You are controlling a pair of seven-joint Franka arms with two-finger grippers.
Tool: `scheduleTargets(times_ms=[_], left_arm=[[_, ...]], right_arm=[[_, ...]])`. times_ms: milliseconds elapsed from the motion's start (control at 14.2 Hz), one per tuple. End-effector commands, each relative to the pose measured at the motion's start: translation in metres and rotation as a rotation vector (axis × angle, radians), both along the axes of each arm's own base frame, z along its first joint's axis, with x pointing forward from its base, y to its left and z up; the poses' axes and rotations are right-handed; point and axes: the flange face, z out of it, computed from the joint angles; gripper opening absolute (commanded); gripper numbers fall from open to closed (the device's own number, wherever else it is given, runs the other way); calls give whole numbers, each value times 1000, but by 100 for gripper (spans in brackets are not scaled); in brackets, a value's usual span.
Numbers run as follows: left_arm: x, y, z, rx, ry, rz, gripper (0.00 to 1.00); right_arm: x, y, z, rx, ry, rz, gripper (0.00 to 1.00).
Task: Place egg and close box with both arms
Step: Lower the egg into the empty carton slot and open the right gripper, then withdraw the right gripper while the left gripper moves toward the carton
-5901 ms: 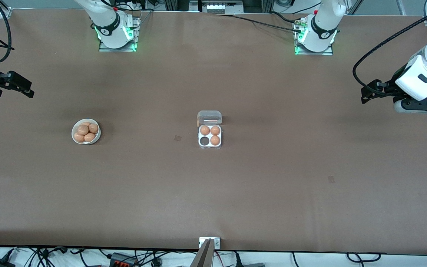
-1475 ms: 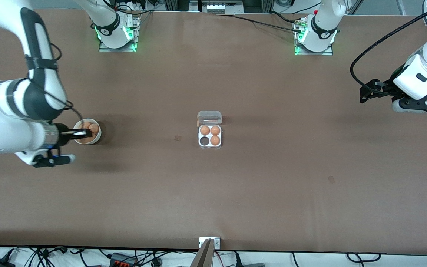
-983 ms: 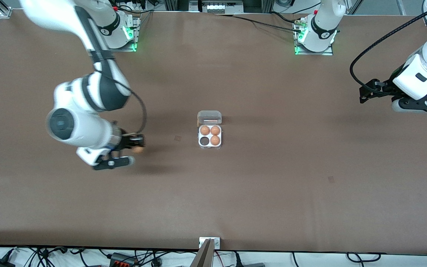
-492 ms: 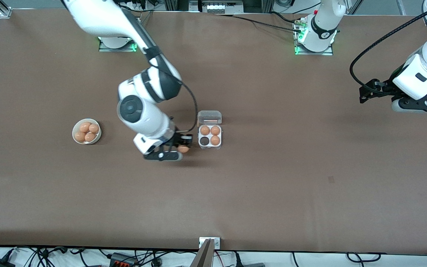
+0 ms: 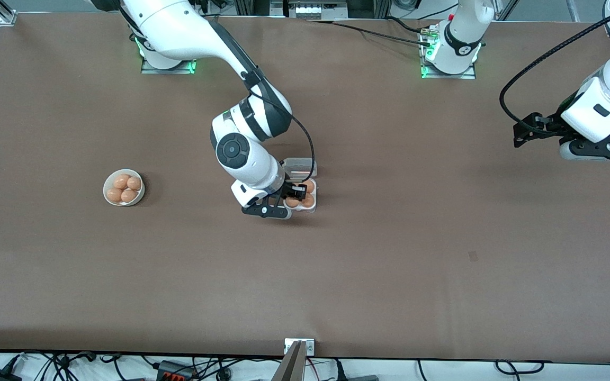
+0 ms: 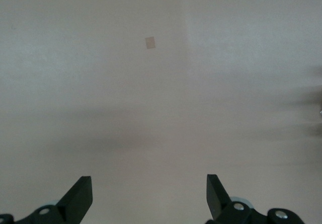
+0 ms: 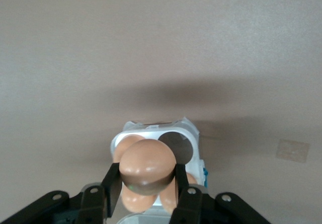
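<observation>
My right gripper (image 5: 295,194) is shut on the egg (image 7: 148,162), its two black fingers (image 7: 113,181) pressing the egg's sides. It holds the egg just above the box (image 5: 314,208), which lies mid-table with its clear lid (image 5: 301,165) open. In the right wrist view the whitish tray (image 7: 195,133) shows one empty dark cell (image 7: 177,146) just past the held egg, and three cells with eggs. My left gripper (image 5: 520,136) waits open and empty in the air at the left arm's end of the table; its view shows bare table between the fingers (image 6: 80,196).
A round white bowl (image 5: 106,185) holding several more eggs (image 5: 125,189) stands toward the right arm's end of the table. A small tape patch (image 6: 149,43) lies on the brown table surface.
My right gripper took an egg from the bowl and carried it across the table; in the last half second it moved from beside the box to over it. The left arm stayed still.
</observation>
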Motion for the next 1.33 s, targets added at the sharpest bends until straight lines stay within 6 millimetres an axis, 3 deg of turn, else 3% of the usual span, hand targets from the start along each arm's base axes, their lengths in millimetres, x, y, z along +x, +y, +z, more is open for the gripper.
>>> scheduleTargets(times_ms=[0, 492, 562, 632, 773, 1054, 1264], left_arm=[[4, -2, 4, -11, -3, -14, 100], [4, -2, 4, -11, -3, -14, 100], [3, -3, 5, -11, -5, -15, 100], [3, -3, 5, -11, -5, -15, 100], [4, -4, 5, -10, -6, -19, 100], [3, -8, 5, -12, -6, -25, 100], [2, -22, 6, -5, -4, -60, 100]], right_arm=[[2, 1, -9, 1, 9, -15, 26], [-11, 12, -27, -15, 29, 7, 28], [-11, 13, -27, -15, 29, 7, 50], [-11, 13, -26, -15, 30, 4, 99], [-4, 7, -6, -12, 10, 9, 100], [21, -40, 71, -82, -15, 23, 100], [28, -66, 141, -164, -89, 52, 100]])
